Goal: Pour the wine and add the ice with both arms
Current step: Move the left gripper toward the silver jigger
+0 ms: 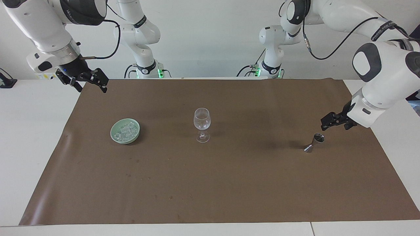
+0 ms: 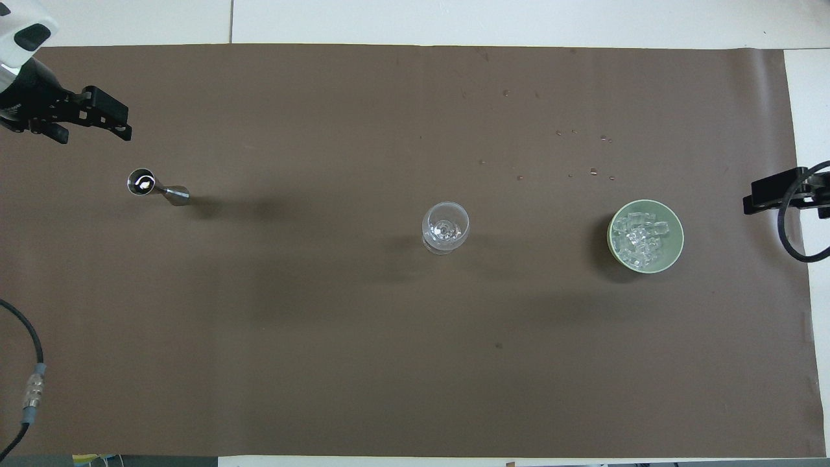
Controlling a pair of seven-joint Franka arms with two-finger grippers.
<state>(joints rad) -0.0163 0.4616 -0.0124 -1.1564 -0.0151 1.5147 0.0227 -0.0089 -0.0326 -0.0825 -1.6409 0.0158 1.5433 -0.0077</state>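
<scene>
An empty-looking clear wine glass (image 1: pixel 201 124) (image 2: pixel 445 227) stands mid-mat. A pale green bowl (image 1: pixel 115 137) (image 2: pixel 677 224) toward the right arm's end holds several clear ice cubes (image 1: pixel 125 131) (image 2: pixel 639 239). A small steel jigger (image 1: pixel 314 142) (image 2: pixel 155 187) stands toward the left arm's end; wine itself is out of view. My left gripper (image 1: pixel 334 126) (image 2: pixel 94 130) hangs open, high over the mat near the jigger and apart from it. The right gripper (image 1: pixel 93 86) (image 2: pixel 768 196) waits open over the mat's corner by the right arm's base.
A brown mat (image 1: pixel 229 183) (image 2: pixel 324 324) covers the white table. Small water droplets (image 2: pixel 591 171) lie on the mat a little farther from the robots than the bowl. A black cable (image 2: pixel 29 363) hangs in at the overhead view's edge.
</scene>
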